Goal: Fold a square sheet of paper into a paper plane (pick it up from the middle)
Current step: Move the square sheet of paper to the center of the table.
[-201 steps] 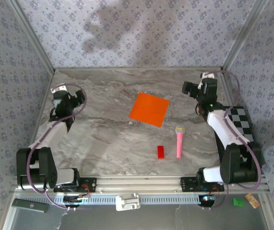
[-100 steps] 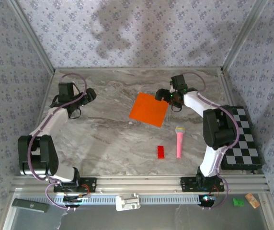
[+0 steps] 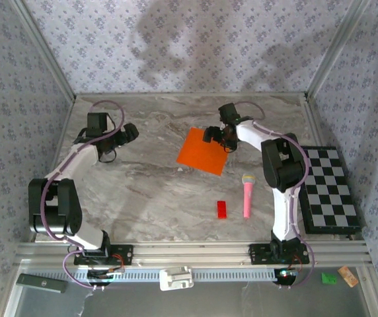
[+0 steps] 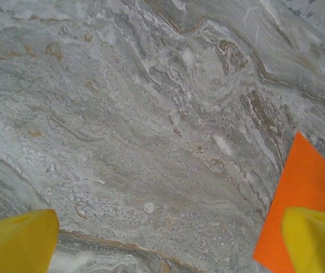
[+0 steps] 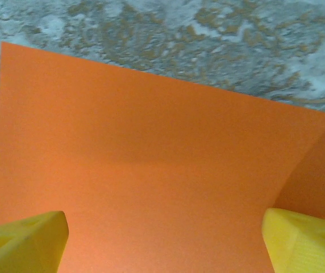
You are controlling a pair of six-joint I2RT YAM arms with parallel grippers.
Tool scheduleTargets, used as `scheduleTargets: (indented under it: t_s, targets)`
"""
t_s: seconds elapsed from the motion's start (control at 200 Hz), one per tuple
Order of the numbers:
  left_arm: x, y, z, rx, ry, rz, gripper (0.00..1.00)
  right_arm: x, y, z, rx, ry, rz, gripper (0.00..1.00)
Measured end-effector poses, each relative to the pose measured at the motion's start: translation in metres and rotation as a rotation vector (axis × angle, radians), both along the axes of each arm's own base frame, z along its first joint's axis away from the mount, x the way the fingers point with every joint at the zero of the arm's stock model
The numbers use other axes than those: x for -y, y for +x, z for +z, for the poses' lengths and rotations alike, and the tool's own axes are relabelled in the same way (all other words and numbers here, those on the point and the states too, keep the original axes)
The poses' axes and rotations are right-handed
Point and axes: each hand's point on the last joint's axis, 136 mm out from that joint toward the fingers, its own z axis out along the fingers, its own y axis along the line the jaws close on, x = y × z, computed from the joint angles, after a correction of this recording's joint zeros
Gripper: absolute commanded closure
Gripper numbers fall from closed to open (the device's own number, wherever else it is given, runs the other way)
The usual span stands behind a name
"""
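I saw the square sheet of paper (image 3: pixel 203 151) lying flat on the desk (image 3: pixel 149 191), behind its centre. My right fingers (image 5: pixel 307 242) hung over the sheet's right part, my left fingers (image 4: pixel 316 239) off its left side. Nearer me lay the block (image 3: pixel 221 209), with the microphone (image 3: pixel 248 195) just right of it.

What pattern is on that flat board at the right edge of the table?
The board has black-and-white checks, clearest from the top camera.

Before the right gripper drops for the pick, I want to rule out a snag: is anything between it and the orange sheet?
Nothing visible. The right gripper hangs open directly over the bare square sheet of paper; the pink toy microphone and small red block lie off the sheet, nearer the arm bases.
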Motion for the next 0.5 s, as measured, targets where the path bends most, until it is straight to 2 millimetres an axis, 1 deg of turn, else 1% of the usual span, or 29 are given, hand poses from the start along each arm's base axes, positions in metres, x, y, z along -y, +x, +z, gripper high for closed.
scheduleTargets:
  t_s: [0.1, 0.235, 0.375, 0.5]
  targets:
    - [0.004, -0.002, -0.004, -0.018, -0.001, -0.01, 0.0, -0.013, -0.009, -0.004, -0.013, -0.011, 0.033, 0.11]
    - [0.008, -0.004, -0.009, -0.038, -0.002, -0.022, 0.0, -0.04, -0.025, -0.005, -0.016, -0.022, 0.106, 0.13]
    - [0.012, -0.007, -0.011, -0.056, 0.0, -0.031, 0.0, -0.081, -0.057, -0.008, -0.013, -0.029, 0.233, 0.15]
    - [0.019, -0.012, -0.013, -0.079, 0.002, -0.051, 0.0, -0.115, -0.095, -0.009, -0.022, -0.025, 0.357, 0.18]
